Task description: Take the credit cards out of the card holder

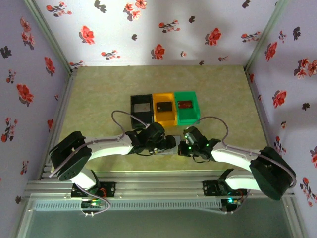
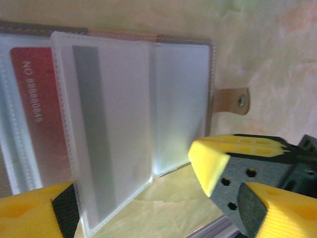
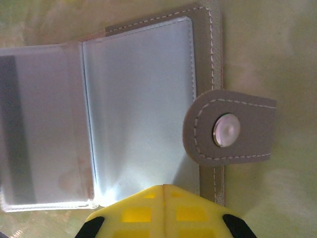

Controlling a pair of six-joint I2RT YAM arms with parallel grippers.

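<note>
3 bins stand in a row mid-table (image 1: pixel 99 99). The black bin (image 1: pixel 132 113) holds 1 grey card (image 1: pixel 142 107), the orange bin (image 1: pixel 166 119) 1 dark card (image 1: pixel 163 106), and the green bin (image 1: pixel 188 118) 1 reddish card (image 1: pixel 185 104). In front of them, by the table's near edge, 1 card holder (image 3: pixel 209 54) lies open between 2 grippers. The left gripper (image 2: pixel 121 191) has its jaws spread wide, 1 finger either side of a clear sleeve (image 2: pixel 126 99) holding a grey-striped card (image 2: pixel 89 124). A red card (image 2: pixel 39 109) sits in the sleeve to its left. The right gripper (image 3: pixel 163 198) is closed, tips together over the holder's edge, near the snap tab (image 3: pixel 228 130).
</note>
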